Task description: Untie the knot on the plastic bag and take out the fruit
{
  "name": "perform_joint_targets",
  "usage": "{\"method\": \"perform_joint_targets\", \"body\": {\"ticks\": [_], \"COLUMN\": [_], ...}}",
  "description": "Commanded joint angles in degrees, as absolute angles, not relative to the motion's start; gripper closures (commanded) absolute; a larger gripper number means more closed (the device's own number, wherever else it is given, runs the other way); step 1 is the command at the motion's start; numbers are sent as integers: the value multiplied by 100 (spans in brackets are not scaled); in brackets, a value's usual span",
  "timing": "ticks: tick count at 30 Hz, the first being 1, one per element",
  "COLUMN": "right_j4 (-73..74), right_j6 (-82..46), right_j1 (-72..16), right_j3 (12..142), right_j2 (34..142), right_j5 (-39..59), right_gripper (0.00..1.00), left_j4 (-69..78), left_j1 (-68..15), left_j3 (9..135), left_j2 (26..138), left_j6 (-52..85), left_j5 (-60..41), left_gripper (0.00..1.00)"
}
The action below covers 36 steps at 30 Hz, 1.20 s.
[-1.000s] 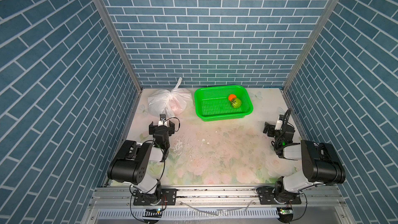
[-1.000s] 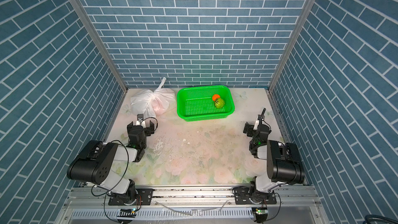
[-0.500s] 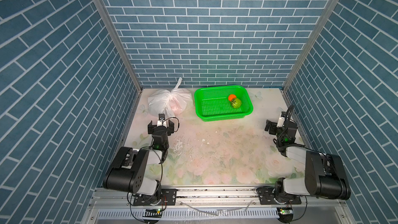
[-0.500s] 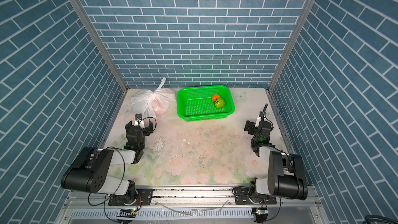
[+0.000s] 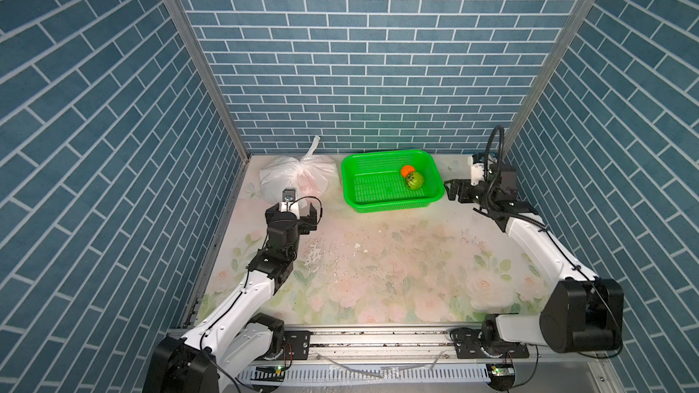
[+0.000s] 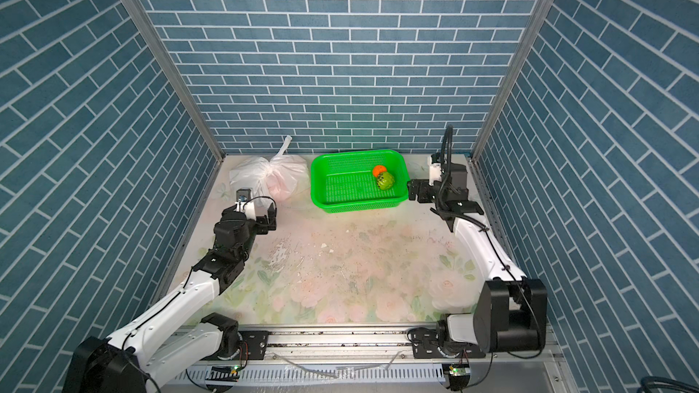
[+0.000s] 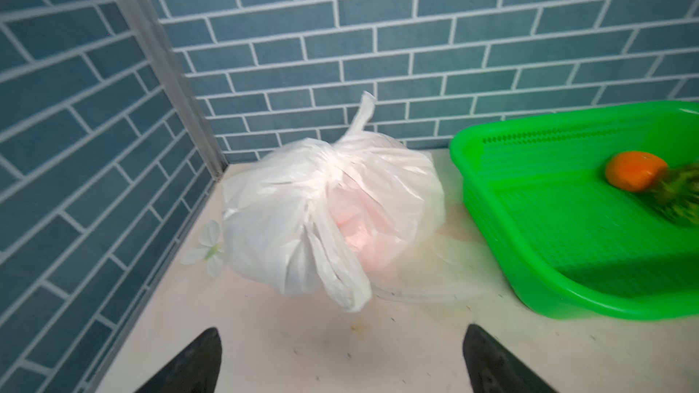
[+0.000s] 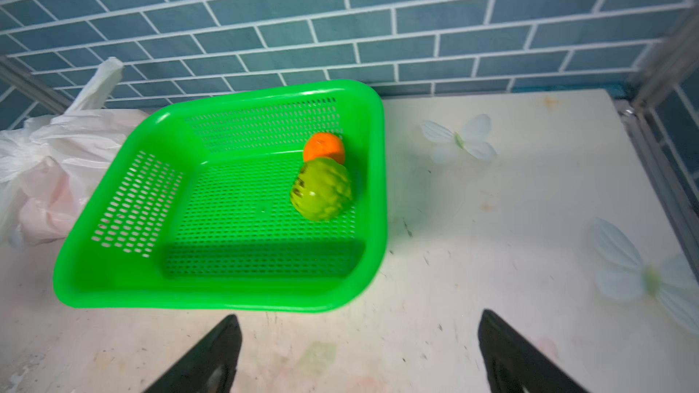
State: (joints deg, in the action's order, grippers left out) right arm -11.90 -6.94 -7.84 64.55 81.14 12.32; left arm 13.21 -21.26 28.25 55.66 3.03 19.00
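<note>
**Both grippers open, bag tied in back left corner**

The plastic bag (image 5: 299, 179) sits on the table (image 5: 378, 266) in the back left corner, just beside the green basket (image 5: 393, 204). The knot (image 7: 334, 158) is on top of the bag and tied. 1 white tail (image 7: 363, 111) sticks up from the knot, and another strip (image 7: 336, 266) hangs down the near side of the bag. The fruit (image 7: 353, 221) shows only as a pinkish blur through the plastic, so kind and count are not clear.

The left gripper (image 7: 342, 330) is in front of the bag and pointed at it. Its jaws are wide apart with nothing between them, not touching the bag. The right gripper (image 8: 359, 316) is near the basket's right side, over bare table. Its jaws are also wide apart and empty, clear of the basket.

The basket holds 2 items, an orange piece (image 5: 407, 170) and a green speckled ball (image 5: 415, 180). They touch each other toward its back right corner.
</note>
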Motion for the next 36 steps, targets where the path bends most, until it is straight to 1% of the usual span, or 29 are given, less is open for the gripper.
{"method": "perform_joint_targets", "body": {"ticks": [1,4,8,11,14,21,26,30,36], "right_j4": [-2781,-3414,-4008,-4011,-3957,-3819,-3805,-3995,-4136], "right_j6": [-477,-579,-702,-765,-808,-896,-984,-1058,-1304], "right_j1": [-942,-948,-944,-942,-941,-942,-942,-943,-1017], "right_j3": [7614,8580,9525,9697,9622,8924,8294,7876,7057], "right_j2": [8987,9827,10823,11194,11315,11112,10622,10208,9404], "right_j5": [746,340,260,303,316,187,114,75,402], "right_gripper": [3,3,2,2,2,2,3,6,10], "left_j4": [491,501,540,562,567,571,575,571,548], "left_j1": [-2567,-2817,-2948,-3014,-3093,-3275,-3374,-3401,-3435], "left_j3": [2995,3111,3278,3366,3451,3574,3634,3656,3617], "left_j2": [5700,5876,6062,6142,6188,6394,6467,6469,6434], "left_j6": [653,724,807,869,918,1005,1003,1008,1023], "left_j5": [2122,2218,2107,2041,2008,2008,2056,2080,2133], "left_gripper": [0,0,0,0,0,0,0,0,0]}}
